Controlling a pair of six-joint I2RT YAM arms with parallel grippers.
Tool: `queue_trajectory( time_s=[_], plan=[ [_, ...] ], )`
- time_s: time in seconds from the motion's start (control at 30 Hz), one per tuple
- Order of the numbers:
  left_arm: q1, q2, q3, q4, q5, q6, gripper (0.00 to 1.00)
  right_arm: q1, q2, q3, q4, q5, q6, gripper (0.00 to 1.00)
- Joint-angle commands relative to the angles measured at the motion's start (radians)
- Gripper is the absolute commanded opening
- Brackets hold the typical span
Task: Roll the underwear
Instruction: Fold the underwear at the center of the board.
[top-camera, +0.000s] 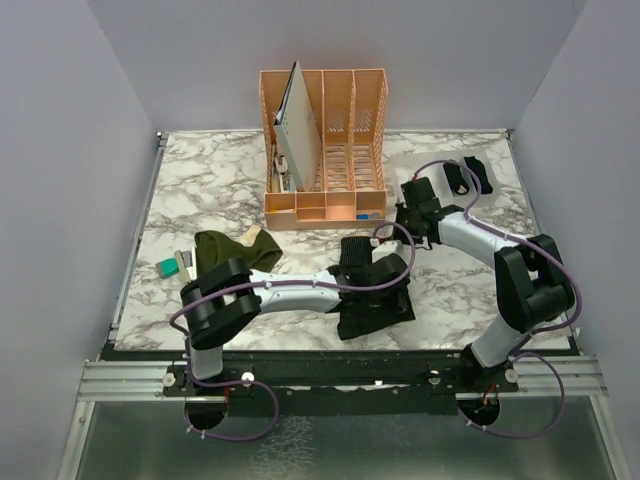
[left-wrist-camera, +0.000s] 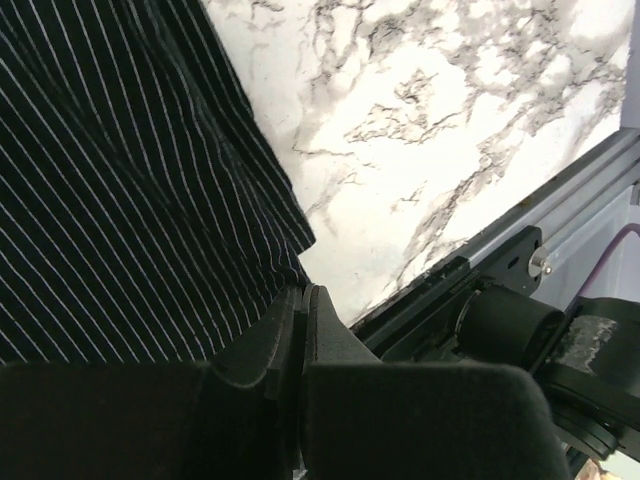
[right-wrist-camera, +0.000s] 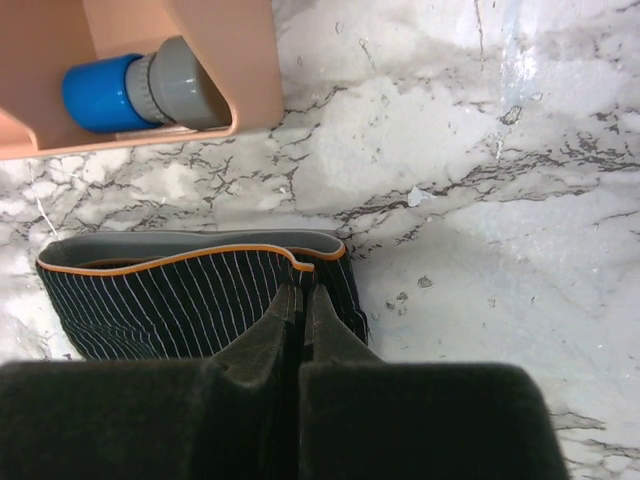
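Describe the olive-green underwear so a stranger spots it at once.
From the peach organizer at the back, go forward and left. Beside a teal block lies the olive-green underwear, alone in being green with a cream waistband; the striped pair is black.

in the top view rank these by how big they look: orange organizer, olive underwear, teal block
1. orange organizer, clearly the largest
2. olive underwear, partly hidden by the left arm
3. teal block, far the smallest

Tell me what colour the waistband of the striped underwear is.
The waistband is grey with a thin orange edge, best seen in the right wrist view.
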Motion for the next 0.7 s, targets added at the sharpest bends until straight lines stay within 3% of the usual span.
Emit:
queue_trajectory(
  time_s=[0.0, 0.13, 0.23, 0.37, 0.43, 0.57, 0.67],
  plan=[
    [-0.006, 0.046, 0.032, 0.025, 0.033, 0.010, 0.00, -0.016, 0.016, 0.006, 0.051, -0.012, -0.015, 0.03],
    [-0.005, 0.070, 0.033, 0.049, 0.065, 0.008, 0.09, -0.026, 0.069, 0.041, -0.010, 0.030, -0.020, 0.06],
    [-0.005, 0.065, 0.026, 0.082, 0.097, 0.018, 0.40, -0.028, 0.083, 0.053, -0.032, 0.044, -0.030, 0.14],
    [-0.005, 0.013, -0.003, 0.118, 0.109, 0.036, 0.63, -0.042, 0.048, 0.070, -0.037, 0.037, -0.041, 0.31],
    [-0.005, -0.023, -0.022, 0.118, 0.109, 0.047, 0.69, -0.048, 0.027, 0.090, -0.055, 0.037, -0.049, 0.39],
    [0.002, -0.112, -0.084, 0.117, 0.085, 0.051, 0.70, -0.055, -0.018, 0.106, -0.107, 0.086, -0.049, 0.40],
    [0.011, -0.203, -0.158, 0.110, 0.036, 0.052, 0.77, -0.065, -0.059, 0.084, -0.139, 0.111, -0.030, 0.40]
  ],
)
